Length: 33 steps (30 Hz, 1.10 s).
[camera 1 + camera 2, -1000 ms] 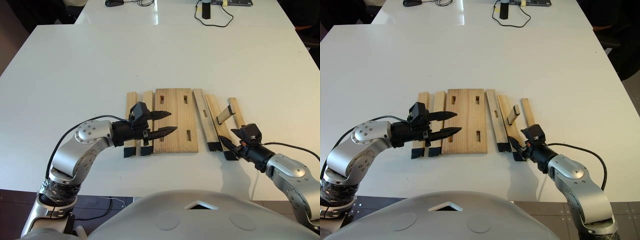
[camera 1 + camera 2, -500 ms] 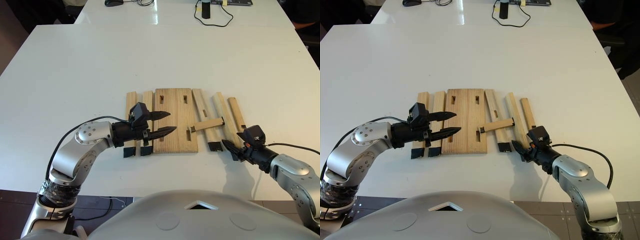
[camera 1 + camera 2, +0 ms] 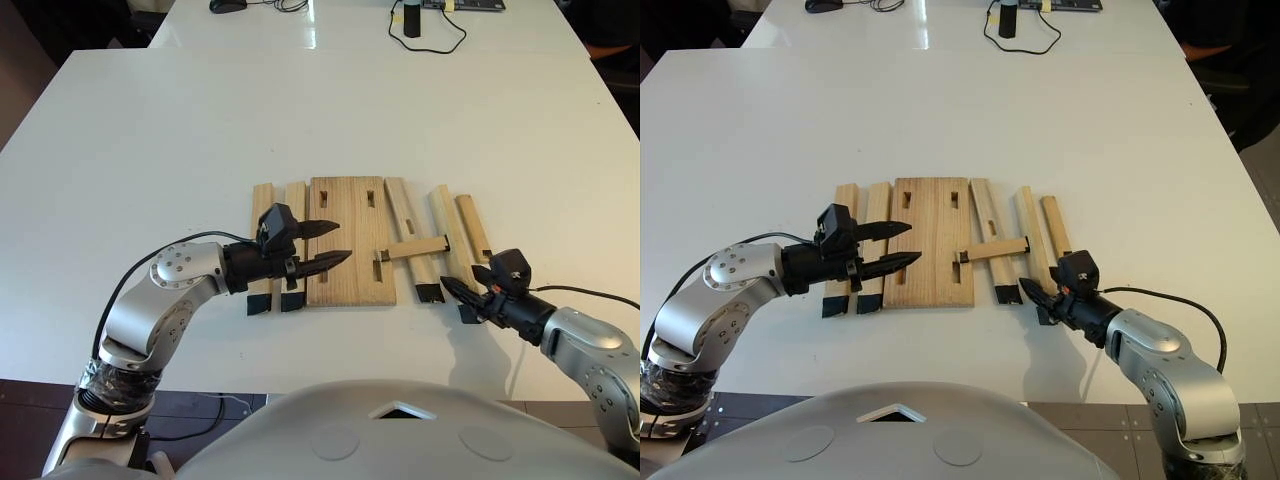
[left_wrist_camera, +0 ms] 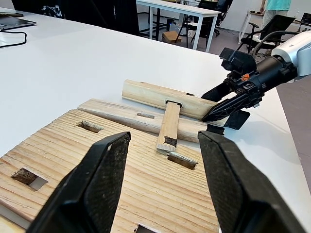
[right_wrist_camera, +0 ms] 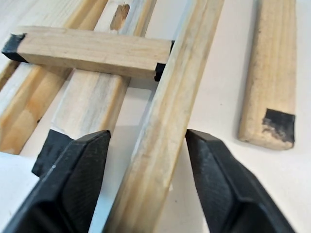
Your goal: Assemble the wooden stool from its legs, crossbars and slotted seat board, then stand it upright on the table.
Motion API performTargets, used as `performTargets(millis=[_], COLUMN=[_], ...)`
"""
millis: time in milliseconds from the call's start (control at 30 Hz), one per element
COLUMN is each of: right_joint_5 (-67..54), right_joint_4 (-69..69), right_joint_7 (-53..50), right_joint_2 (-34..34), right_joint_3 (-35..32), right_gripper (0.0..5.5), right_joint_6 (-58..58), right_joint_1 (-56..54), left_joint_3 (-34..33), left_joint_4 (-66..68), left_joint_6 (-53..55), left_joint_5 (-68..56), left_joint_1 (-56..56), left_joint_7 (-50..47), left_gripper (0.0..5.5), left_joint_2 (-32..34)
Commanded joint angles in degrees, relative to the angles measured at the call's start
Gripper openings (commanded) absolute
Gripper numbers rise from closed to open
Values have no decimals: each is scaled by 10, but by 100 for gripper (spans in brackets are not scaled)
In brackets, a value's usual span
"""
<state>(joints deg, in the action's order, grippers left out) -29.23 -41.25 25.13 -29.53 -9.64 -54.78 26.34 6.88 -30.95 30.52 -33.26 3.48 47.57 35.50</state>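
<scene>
I had the stool parts lying flat near the front edge of the bench (image 3: pixel 150 150), about midway between its left and right edges. The seat board (image 3: pixel 348 215) sat in the middle. Two legs (image 3: pixel 263 212) lay side by side against its left side, not yet fitted with anything.

To the right of the board, a crossbar (image 5: pixel 92 48) was plugged into the slot of the outer leg (image 5: pixel 170 111). It lay across the inner leg (image 3: pixel 402 212), with its free end reaching the board's edge. I judged this half-joined pair to be the step in hand. A spare crossbar (image 3: pixel 472 226) rested loose just beyond, toward the right edge.

My right pincer (image 3: pixel 455 298) was released, one finger on either side of the outer leg's near end. It was straddling the leg without clamping, placed, I reckoned, to steer or grip that leg. My left pincer (image 3: pixel 344 241) also stood released, low over the near-left part of the board. I took it to be ready to steady the board.
</scene>
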Motion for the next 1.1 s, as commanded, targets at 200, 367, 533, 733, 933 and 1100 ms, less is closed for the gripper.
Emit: performTargets(millis=[200, 367, 533, 733, 933, 1100], right_joint_5=[-44, -17, -15, -26, -39, -41], right_joint_4=[32, 47, 38, 39, 56, 64], right_joint_7=[-19, -25, -3, 29, 34, 36], right_joint_2=[31, 20, -7, -19, -12, -6], right_joint_3=[-47, -45, -49, -41, -47, -50], right_gripper=[152, 107, 107, 103, 103, 103], right_joint_6=[-16, 22, 40, 53, 63, 72], right_joint_1=[-31, -46, -51, -33, -43, -39], left_joint_3=[-41, -42, -41, -40, -43, -45], left_joint_4=[39, 49, 48, 52, 93, 99], left_joint_6=[2, 3, 2, 1, -8, -9], left_joint_5=[-7, -5, -2, 0, 8, 10], left_joint_1=[-23, -32, -28, -27, -29, -33], left_joint_7=[3, 9, 9, 6, 9, 12], left_gripper=[259, 259, 259, 259, 259, 259], left_joint_2=[7, 6, 5, 1, -3, -4])
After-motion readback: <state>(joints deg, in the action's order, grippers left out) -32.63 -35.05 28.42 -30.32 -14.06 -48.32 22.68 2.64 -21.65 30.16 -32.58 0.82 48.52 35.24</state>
